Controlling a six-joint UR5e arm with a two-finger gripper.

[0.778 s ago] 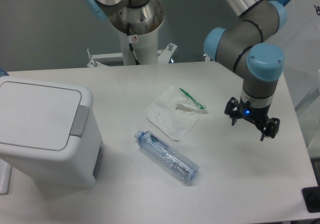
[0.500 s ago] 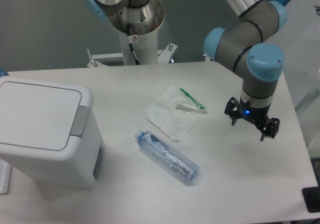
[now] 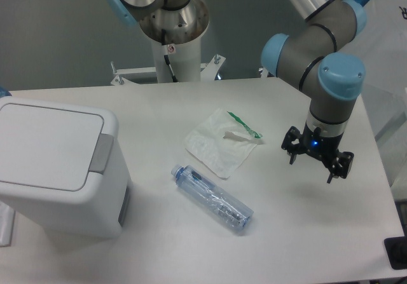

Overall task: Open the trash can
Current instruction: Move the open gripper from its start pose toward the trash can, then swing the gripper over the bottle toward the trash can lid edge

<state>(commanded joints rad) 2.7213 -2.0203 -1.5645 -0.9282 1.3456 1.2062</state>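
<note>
The trash can point(image 3: 54, 163) is a big white boxy bin at the left of the table, its flat lid down and a grey push tab point(image 3: 101, 152) on the lid's right edge. My gripper point(image 3: 313, 165) hangs far to the right, above the table, fingers spread open and pointing down with nothing between them. A wide stretch of table separates it from the bin.
A crumpled white wrapper with a green strip point(image 3: 222, 140) lies mid-table. An empty clear plastic bottle point(image 3: 212, 199) lies on its side in front of it. The arm's base column point(image 3: 170, 39) stands at the back, and the table's right edge is close to the gripper.
The gripper has shifted slightly left and a touch lower. The trash can, bottle and wrapper have not moved.
</note>
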